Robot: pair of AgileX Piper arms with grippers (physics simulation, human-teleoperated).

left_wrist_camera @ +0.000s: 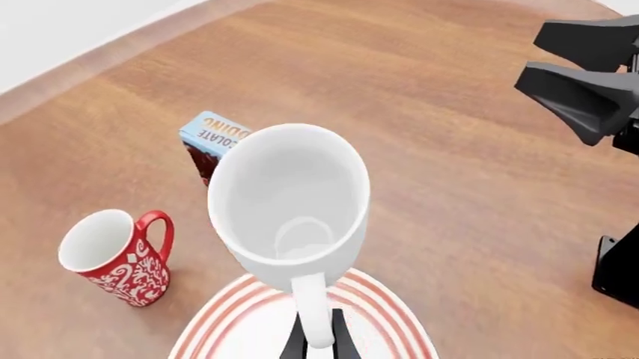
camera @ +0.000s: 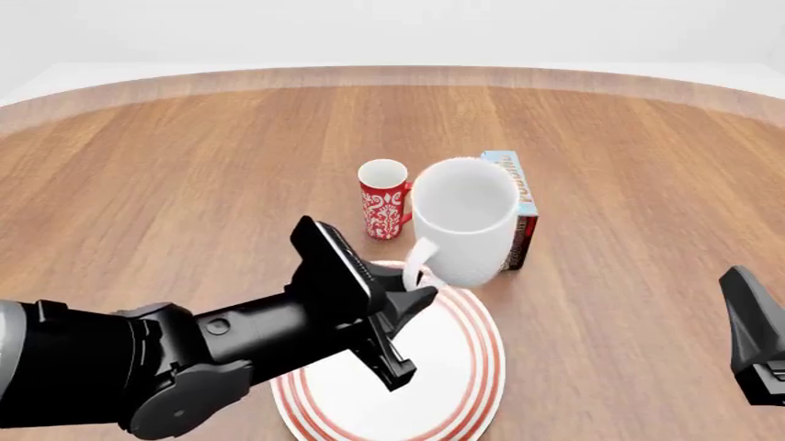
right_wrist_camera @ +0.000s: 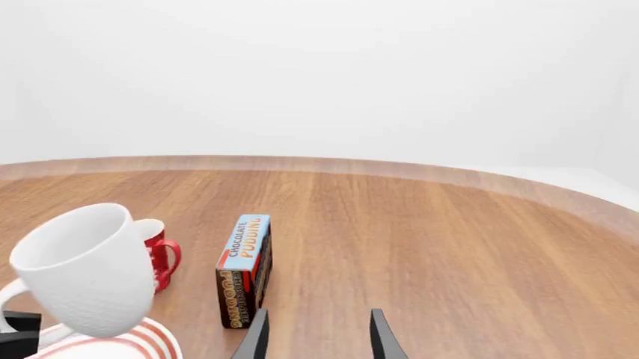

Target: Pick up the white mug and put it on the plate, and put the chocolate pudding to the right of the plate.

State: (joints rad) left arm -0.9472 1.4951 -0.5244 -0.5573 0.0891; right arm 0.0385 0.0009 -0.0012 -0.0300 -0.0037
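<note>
White mug [camera: 466, 220] hangs in the air above the far edge of the plate [camera: 460, 386], tilted, mouth turned toward the front camera. Left hand [camera: 411, 303] grips it by the looped handle; in the left wrist view only the tips of two dark fingers [left_wrist_camera: 340, 340] show, pinched on either side of the handle, the rest cut off by the frame edge. Mug base is clear of the plate, no contact visible.

Plate lies flat on the counter [camera: 184, 165], red rings at the rim. Its far left part is hidden in the front view by the left arm; in the right wrist view only a sliver of rim shows at the frame corner.

Chocolate pudding [camera: 516, 207] stands on edge on the counter just beyond the plate, blue lettered face up. From the front the mug covers most of it; only the top strip and one dark side show. Right wrist view gives it whole, upright, narrow end toward the camera. It does not touch the plate rim.

Red mug [camera: 384, 197] stands upright on the counter beyond the plate, beside the pudding, a small gap between them in the right wrist view.

Right hand [right_wrist_camera: 314, 333] hovers well off from the plate, toward the counter's right side, fingers spread with nothing between them. Only its fingertips show in its own view; the front view catches just a dark piece of it at the frame edge.
</note>
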